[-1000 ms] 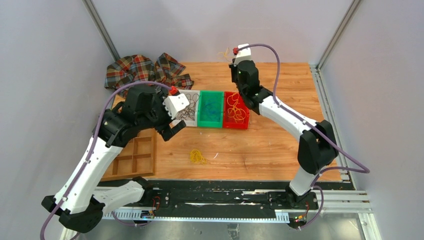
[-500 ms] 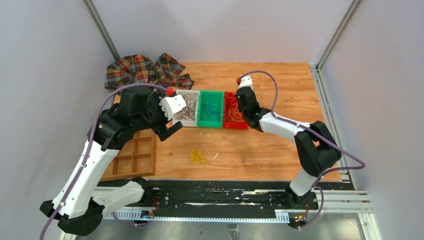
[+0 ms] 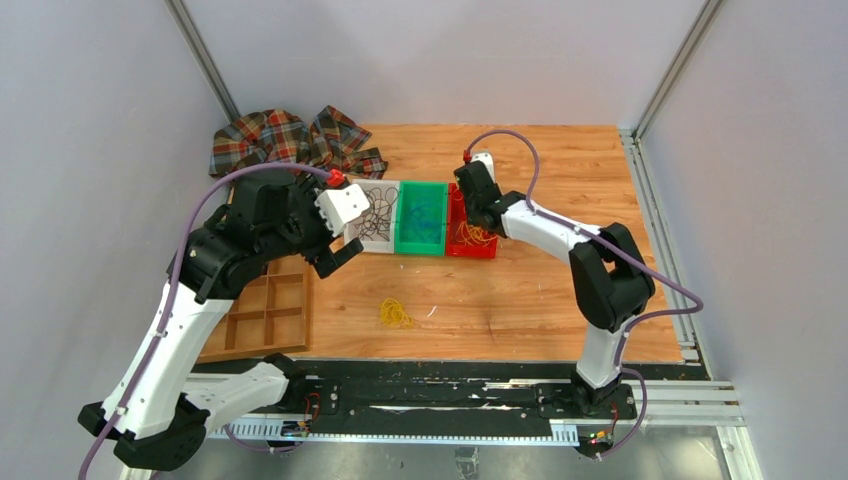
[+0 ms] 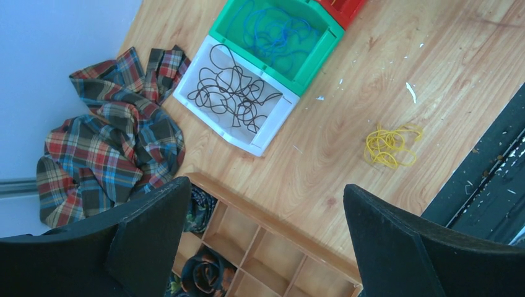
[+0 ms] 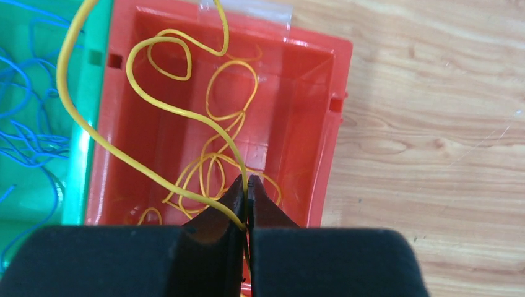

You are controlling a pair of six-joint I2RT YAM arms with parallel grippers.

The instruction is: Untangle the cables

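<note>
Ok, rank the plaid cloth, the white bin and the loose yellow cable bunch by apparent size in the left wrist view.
1. plaid cloth, clearly the largest, even partly hidden at the bottom edge.
2. white bin, mid-sized.
3. loose yellow cable bunch, by far the smallest.

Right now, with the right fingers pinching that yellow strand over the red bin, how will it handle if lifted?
Probably springy, not limp: the yellow strand holds open curves above the red bin. Likely light: the right fingers grip it by a tip pinch. It may snag the loops below.
</note>
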